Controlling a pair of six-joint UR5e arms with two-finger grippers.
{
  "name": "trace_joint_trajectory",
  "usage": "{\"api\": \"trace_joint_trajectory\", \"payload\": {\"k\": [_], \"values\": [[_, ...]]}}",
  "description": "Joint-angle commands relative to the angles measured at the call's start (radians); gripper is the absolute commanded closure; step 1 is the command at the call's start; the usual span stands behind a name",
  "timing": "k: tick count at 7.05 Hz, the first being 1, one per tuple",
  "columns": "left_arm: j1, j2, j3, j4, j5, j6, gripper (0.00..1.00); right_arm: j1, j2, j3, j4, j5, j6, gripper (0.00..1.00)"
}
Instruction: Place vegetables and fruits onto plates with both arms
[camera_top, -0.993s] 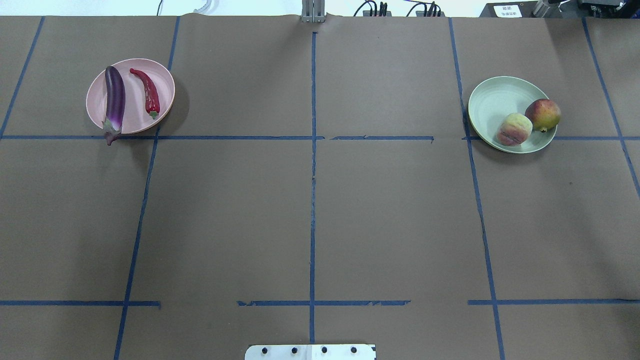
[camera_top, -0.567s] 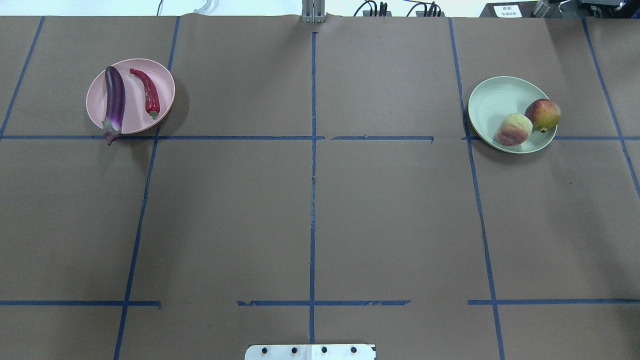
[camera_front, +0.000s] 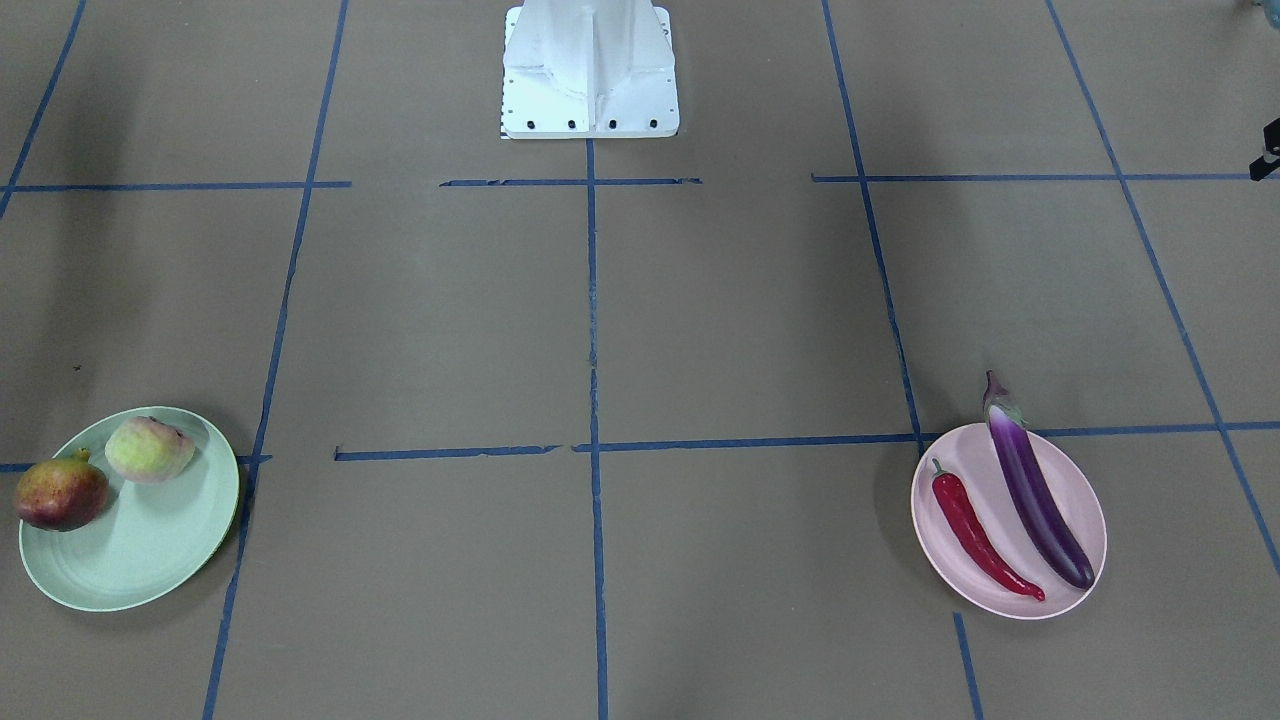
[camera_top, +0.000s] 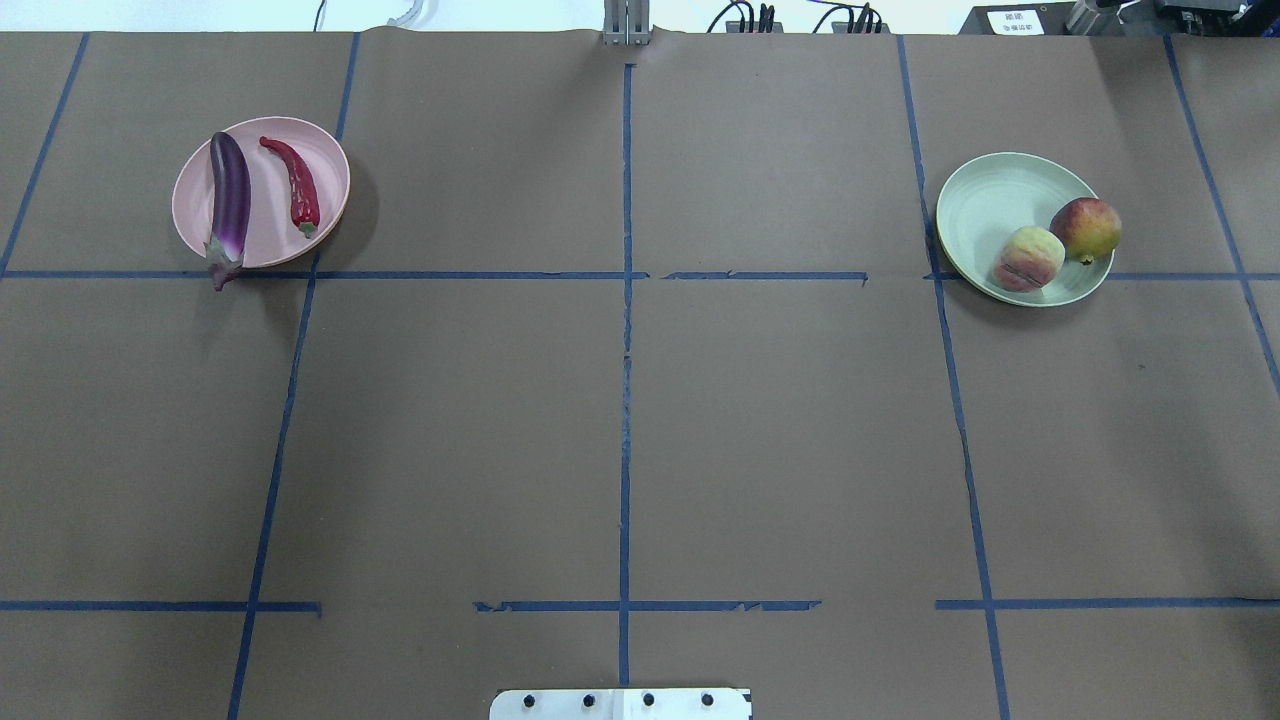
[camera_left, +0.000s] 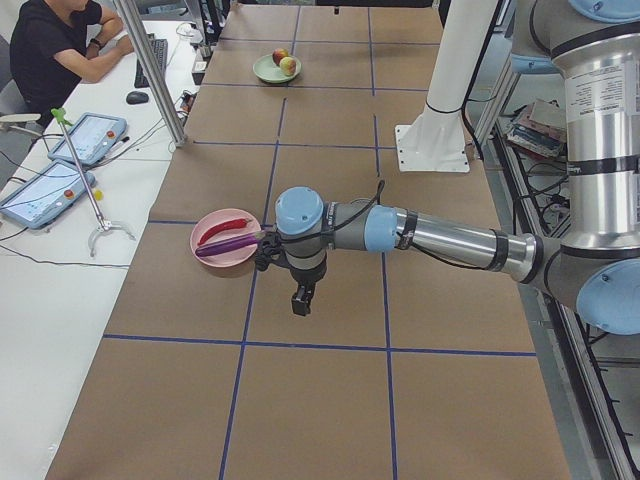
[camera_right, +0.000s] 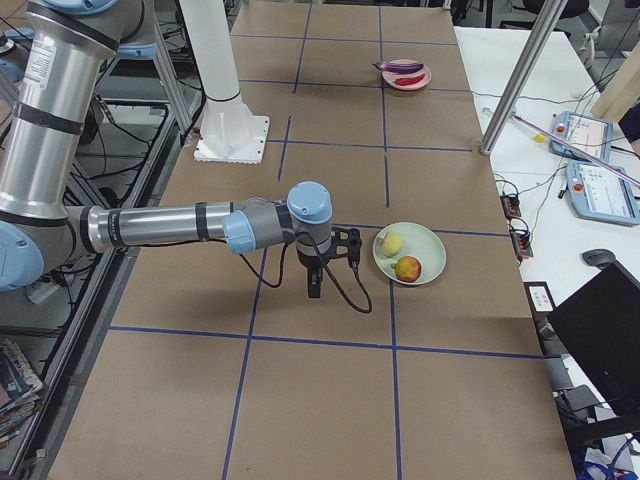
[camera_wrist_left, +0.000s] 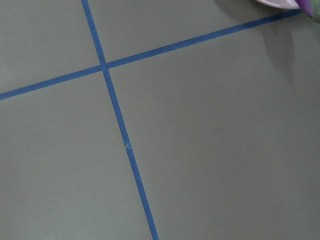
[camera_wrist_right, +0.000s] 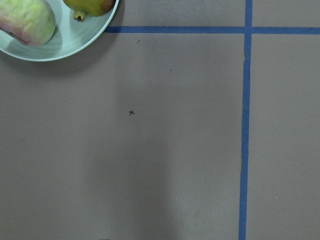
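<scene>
The purple eggplant (camera_top: 228, 205) and the red chili (camera_top: 295, 185) lie on the pink plate (camera_top: 325, 165) at the far left; the eggplant's stem end overhangs the near rim. The peach (camera_top: 1028, 258) and the pomegranate (camera_top: 1085, 228) sit on the mint green plate (camera_top: 985, 200) at the far right. My left gripper (camera_left: 300, 298) hangs well above the table just short of the pink plate (camera_left: 208, 250). My right gripper (camera_right: 315, 285) hangs beside the green plate (camera_right: 425, 245). Both show only in side views, and both are open.
The white base block (camera_top: 620, 703) stands at the near middle edge. Blue tape lines (camera_top: 626, 350) grid the brown table. An operator (camera_left: 60, 45) sits beyond the far edge with tablets (camera_left: 85, 135) and a metal post (camera_left: 150, 70).
</scene>
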Motion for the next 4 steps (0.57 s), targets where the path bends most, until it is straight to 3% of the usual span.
{"api": "trace_joint_trajectory", "payload": {"k": [1, 4], "values": [[-0.001, 0.038, -0.01, -0.021, -0.01, -0.006, 0.0, 0.005, -0.007, 0.0, -0.004, -0.002, -0.015, 0.0], [-0.001, 0.04, 0.034, -0.021, -0.019, -0.007, 0.0, 0.063, -0.017, -0.018, -0.055, 0.001, -0.194, 0.0]]}}
